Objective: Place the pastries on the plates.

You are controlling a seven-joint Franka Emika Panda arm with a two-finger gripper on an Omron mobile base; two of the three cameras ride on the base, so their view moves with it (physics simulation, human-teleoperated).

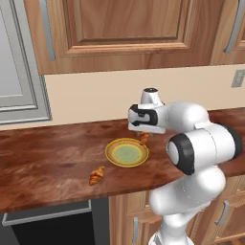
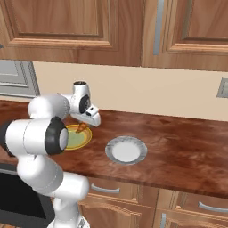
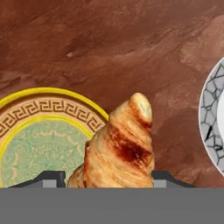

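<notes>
Gripper: the gripper (image 3: 118, 186) is clamped on a croissant (image 3: 122, 146), one dark finger either side, the pointed end sticking out past the tips so the grip sits on the thick middle.
Held croissant: it hangs just above the counter (image 1: 48, 158) at the back-right edge of the yellow plate (image 1: 127, 154), not over the green centre. I'd say it's lifted clear to be carried onto a plate.
Yellow plate: empty, flat on the counter, right beside the load, so the likelier target.
Loose croissant: the second croissant (image 1: 96, 175) lies on the wood near the front edge, left of the yellow plate and apart from it, waiting its turn.
Grey plate: the grey plate (image 2: 126, 149) sits empty further right, well apart from the loose one.
Backdrop: beige wall (image 1: 95, 93), wooden cupboards (image 1: 124, 28) above.
</notes>
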